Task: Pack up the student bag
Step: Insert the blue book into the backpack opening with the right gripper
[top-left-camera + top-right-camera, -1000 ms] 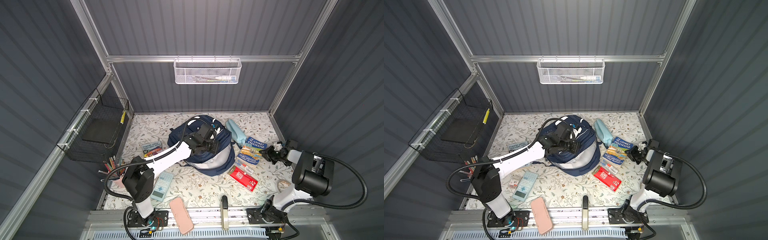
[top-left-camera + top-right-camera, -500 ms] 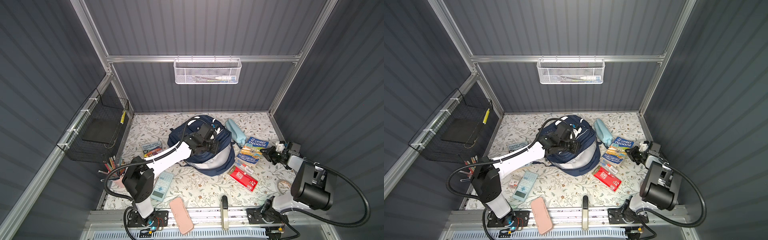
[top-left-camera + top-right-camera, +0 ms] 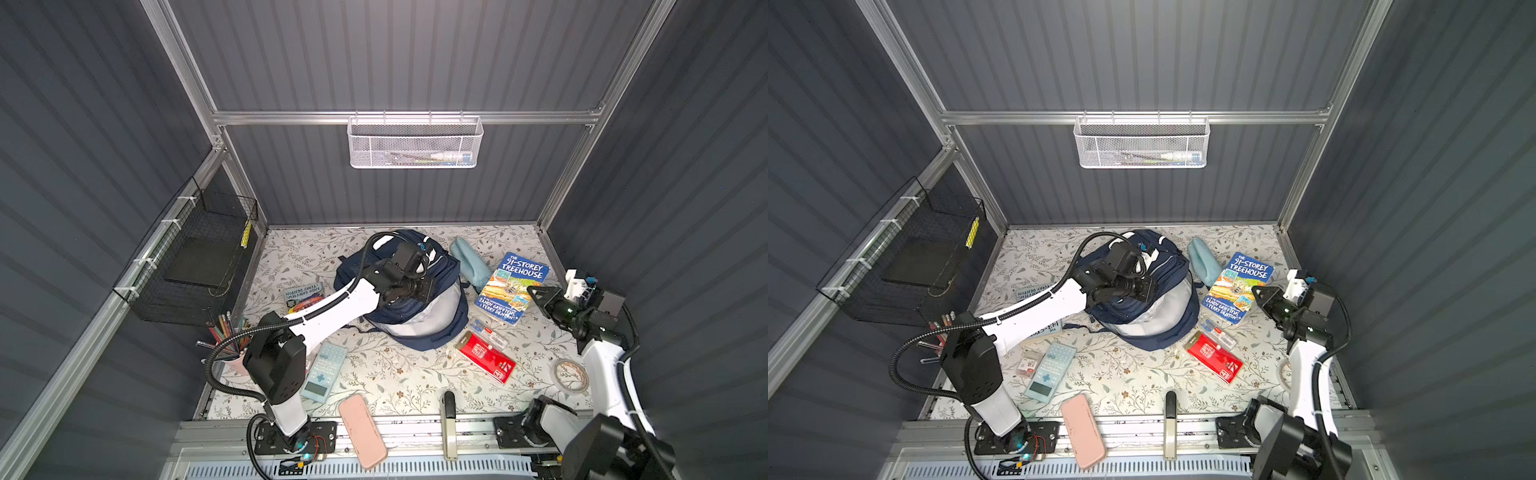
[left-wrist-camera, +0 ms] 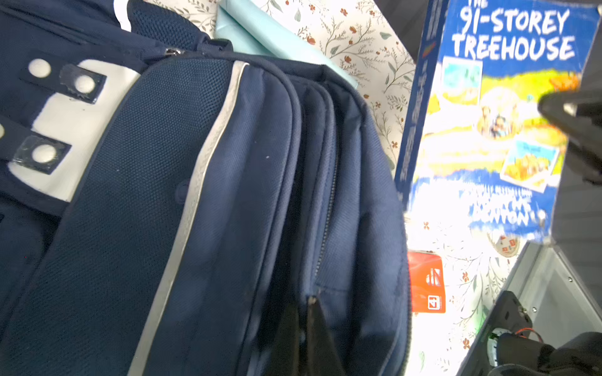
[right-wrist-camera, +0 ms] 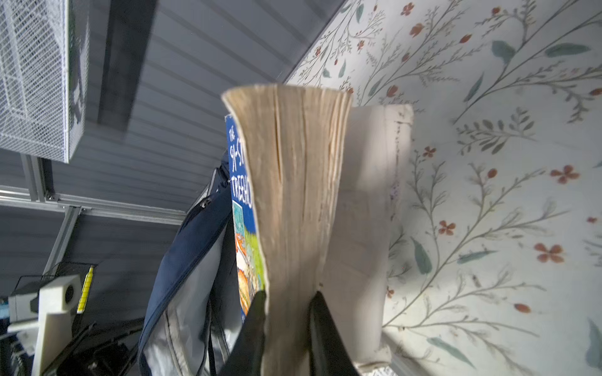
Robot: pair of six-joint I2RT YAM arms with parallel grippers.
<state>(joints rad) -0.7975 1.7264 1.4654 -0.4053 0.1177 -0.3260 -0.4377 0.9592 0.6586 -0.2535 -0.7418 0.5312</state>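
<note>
Navy bag [image 3: 419, 324] sits mid-table with the left gripper [image 4: 308, 314] pinched shut on its zip edge, while the right gripper [image 5: 288, 301] clamps the book [image 3: 512, 286] by its page edge. Held only by loose pages, the book could fan, sag or slip out, and the bag's opening looks too narrow to take it. A pale pouch [image 3: 467, 257] and a red box [image 3: 484, 358] lie near, and the left arm [image 3: 332, 309] across the bag crowds the way in.

Student bag [image 3: 1169, 270] — treehouse book [image 3: 1237, 286] beside
</note>
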